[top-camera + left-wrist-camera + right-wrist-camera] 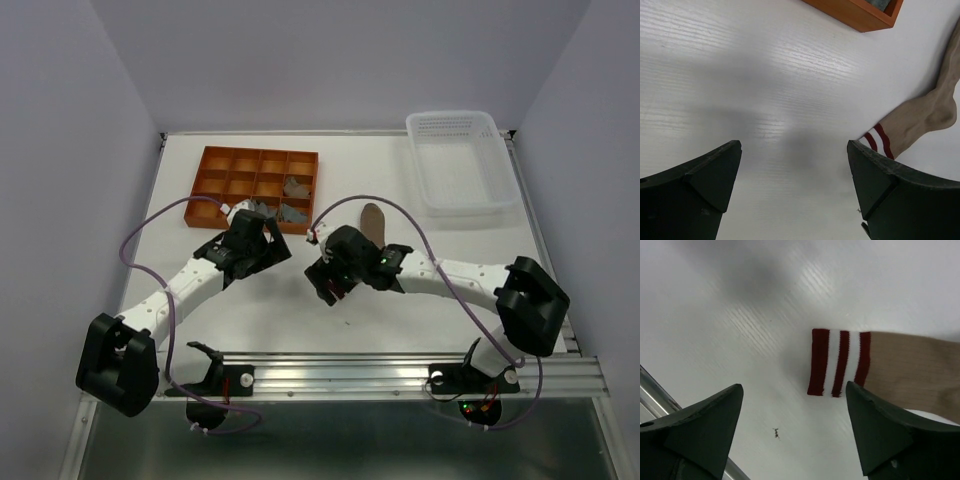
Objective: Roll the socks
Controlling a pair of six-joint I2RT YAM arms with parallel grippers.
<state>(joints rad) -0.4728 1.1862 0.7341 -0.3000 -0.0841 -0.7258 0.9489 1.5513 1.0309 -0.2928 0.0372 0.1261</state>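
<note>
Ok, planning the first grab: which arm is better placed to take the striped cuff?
Probably right: the right gripper hangs open with the striped cuff just ahead of its gap; for the left gripper it lies off beside one finger.

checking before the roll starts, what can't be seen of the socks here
- Tan sock: top view, cuff and middle hidden under the right arm.
- Same sock: right wrist view, foot cut off by the right edge.
- Grey socks in the tray: top view, too small to count.
</note>
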